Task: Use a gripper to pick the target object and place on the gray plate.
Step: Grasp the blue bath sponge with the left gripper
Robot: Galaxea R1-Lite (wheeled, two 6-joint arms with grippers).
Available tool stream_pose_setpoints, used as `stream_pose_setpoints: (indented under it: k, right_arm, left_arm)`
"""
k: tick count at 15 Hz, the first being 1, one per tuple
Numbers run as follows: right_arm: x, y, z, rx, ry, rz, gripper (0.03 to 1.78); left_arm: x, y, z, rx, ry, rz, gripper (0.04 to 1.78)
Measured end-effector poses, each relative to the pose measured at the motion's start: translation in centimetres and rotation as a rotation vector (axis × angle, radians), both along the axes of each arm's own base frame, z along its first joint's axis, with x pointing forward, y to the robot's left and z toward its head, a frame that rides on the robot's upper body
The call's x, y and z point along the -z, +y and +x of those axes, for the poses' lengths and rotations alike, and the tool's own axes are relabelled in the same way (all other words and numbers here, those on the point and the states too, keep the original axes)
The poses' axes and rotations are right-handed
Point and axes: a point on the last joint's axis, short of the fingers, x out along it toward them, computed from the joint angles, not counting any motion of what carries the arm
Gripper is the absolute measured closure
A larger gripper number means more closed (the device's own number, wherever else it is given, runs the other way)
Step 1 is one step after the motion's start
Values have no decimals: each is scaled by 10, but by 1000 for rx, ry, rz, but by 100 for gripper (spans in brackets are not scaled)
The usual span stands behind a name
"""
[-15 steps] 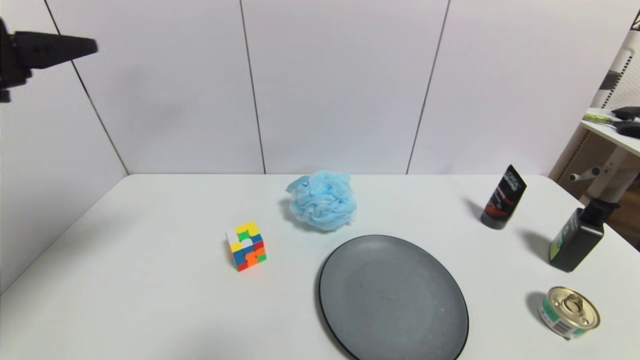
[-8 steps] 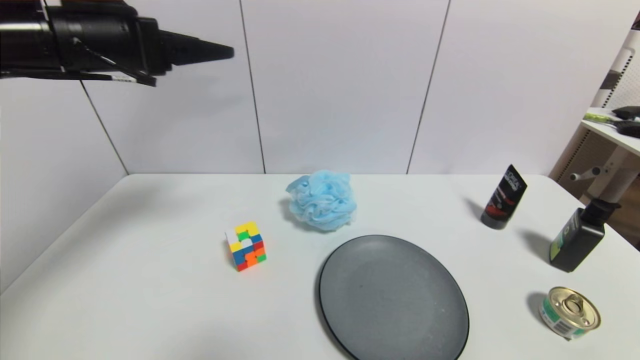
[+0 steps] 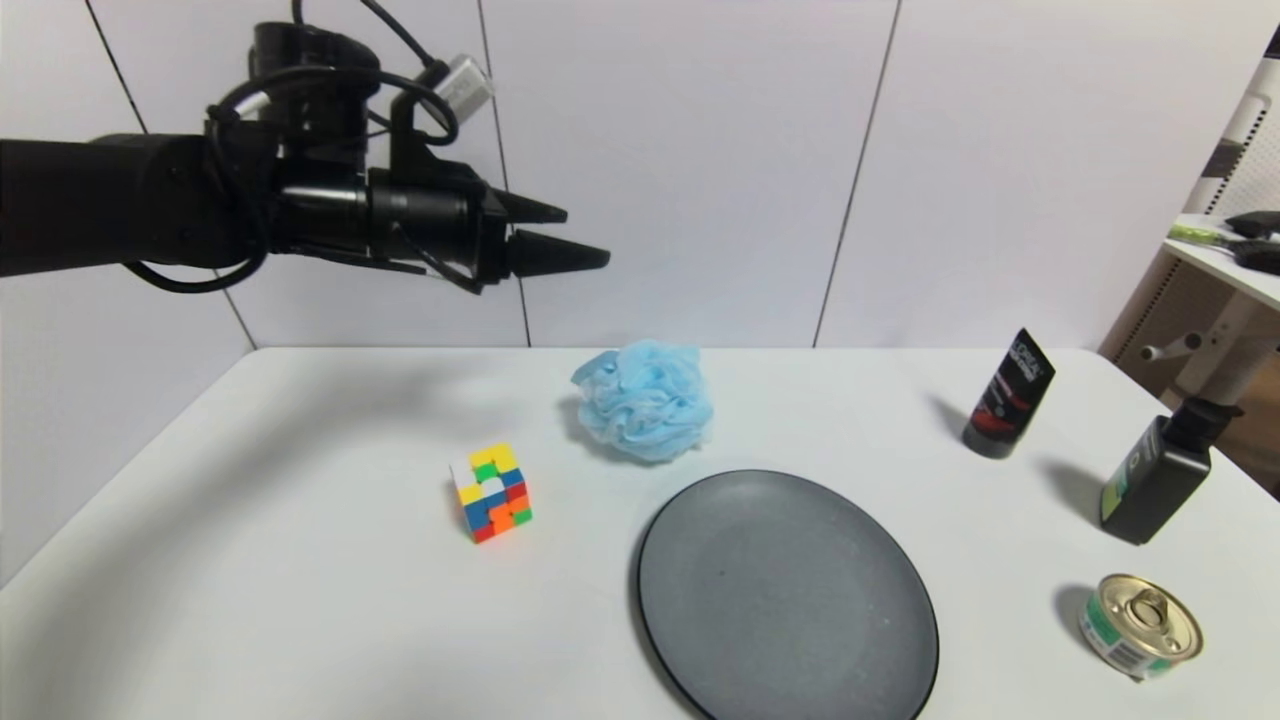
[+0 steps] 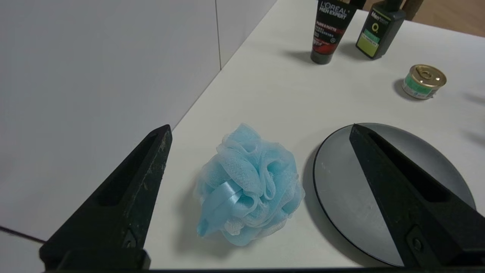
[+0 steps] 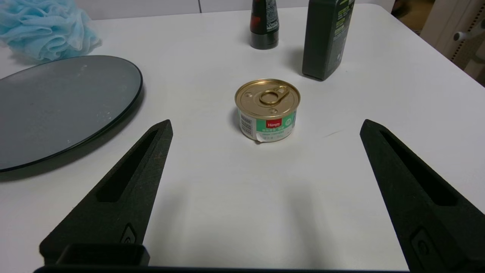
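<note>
Left gripper point(image 3: 575, 235): up in the air over the table's far left part, pointing right, fingers spread wide, holding nothing; well above and left of the pouf.
Left fingers point(image 4: 125, 189): in the wrist view they frame the pouf, no contact.
Right gripper point(image 5: 265, 197): low over the near right of the table, spread wide, nothing held; not seen in the head view.
Pouf point(image 3: 643, 400): light blue mesh ball, on the table near the back wall, just behind the plate's far-left rim; looks barely apart from it, hard to be sure. Ribbon loop point(image 4: 218, 201) shows on its side.
Plate point(image 3: 700, 640): dark gray, round, flat on the table, front centre, nothing on it.
Cube point(image 3: 491, 491): multicoloured, left of the plate, near the pouf but apart.
Tube point(image 3: 1007, 393): black, standing on its cap, far right.
Bottle point(image 3: 1155, 480): dark with green label, upright, right of the tube.
Can point(image 3: 1139, 624): gold pull-tab lid, green label, upright, front right, between the right fingers in that wrist view.
Table point(image 3: 300, 600): white.
</note>
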Motion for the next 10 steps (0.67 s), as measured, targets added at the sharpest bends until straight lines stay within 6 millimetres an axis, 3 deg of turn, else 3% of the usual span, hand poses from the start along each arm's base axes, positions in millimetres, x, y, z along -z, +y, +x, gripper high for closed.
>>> stream_pose_setpoints:
  k: [6, 10]
  right_arm:
    - [0, 0, 0, 0, 0, 0, 10]
    - [0, 0, 0, 0, 0, 0, 10]
  left_arm:
    - [57, -29, 31, -2, 41, 106, 13]
    - [80, -41, 39, 16, 90, 129, 13]
